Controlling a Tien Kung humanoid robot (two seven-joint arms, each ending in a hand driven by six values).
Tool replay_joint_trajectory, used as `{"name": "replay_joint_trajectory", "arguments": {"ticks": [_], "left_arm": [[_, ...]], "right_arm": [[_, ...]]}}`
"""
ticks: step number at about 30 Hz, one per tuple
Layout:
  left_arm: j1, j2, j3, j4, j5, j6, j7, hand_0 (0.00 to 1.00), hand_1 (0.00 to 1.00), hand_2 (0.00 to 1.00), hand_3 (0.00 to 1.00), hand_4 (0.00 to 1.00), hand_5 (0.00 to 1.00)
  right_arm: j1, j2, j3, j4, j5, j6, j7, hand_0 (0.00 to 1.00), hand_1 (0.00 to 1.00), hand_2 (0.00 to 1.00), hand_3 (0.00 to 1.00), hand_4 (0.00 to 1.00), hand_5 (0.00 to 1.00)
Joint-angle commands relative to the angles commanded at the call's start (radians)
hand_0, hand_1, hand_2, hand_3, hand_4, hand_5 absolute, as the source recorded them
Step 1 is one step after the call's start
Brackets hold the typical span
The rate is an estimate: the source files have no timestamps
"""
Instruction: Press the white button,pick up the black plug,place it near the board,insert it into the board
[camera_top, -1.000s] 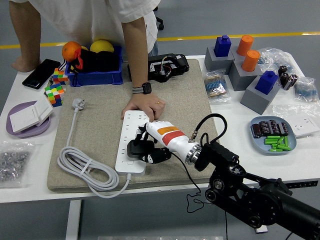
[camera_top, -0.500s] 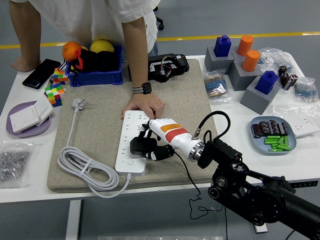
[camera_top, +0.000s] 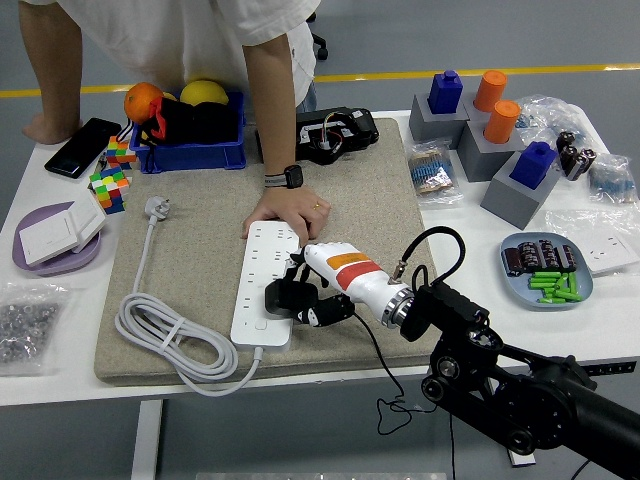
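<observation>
Right hand (camera_top: 322, 292): fingers clamped on the black plug (camera_top: 281, 297), directly above the power strip (camera_top: 262, 285). A person's hand (camera_top: 288, 212) presses the power strip's far end.

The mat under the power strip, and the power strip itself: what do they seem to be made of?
The mat looks like woven fabric or felt: beige, matte, with a speckled texture. The power strip looks like hard plastic: white, smooth, slightly glossy, with moulded socket holes. Neither can be confirmed from looks alone.
</observation>
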Motion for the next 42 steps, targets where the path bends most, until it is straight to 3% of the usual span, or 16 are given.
{"name": "replay_joint_trajectory", "arguments": {"ticks": [21,42], "left_arm": [[-0.006,0.004,0.005,0.0,-0.009,0.0,0.0,0.649,0.638,0.631,0.676,0.515,0.11],[-0.005,0.001,0.0,0.0,-0.003,0.001,-0.001,0.649,0.638,0.632,0.677,0.513,0.114]], "right_arm": [[0.099,0.015,-0.099,-0.026,0.003,0.009,-0.013,0.299,0.428,0.414,0.463,0.797,0.002],[0.07,-0.031,-0.052,-0.009,-0.001,0.009,-0.01,0.297,0.427,0.413,0.462,0.798,0.002]]}}
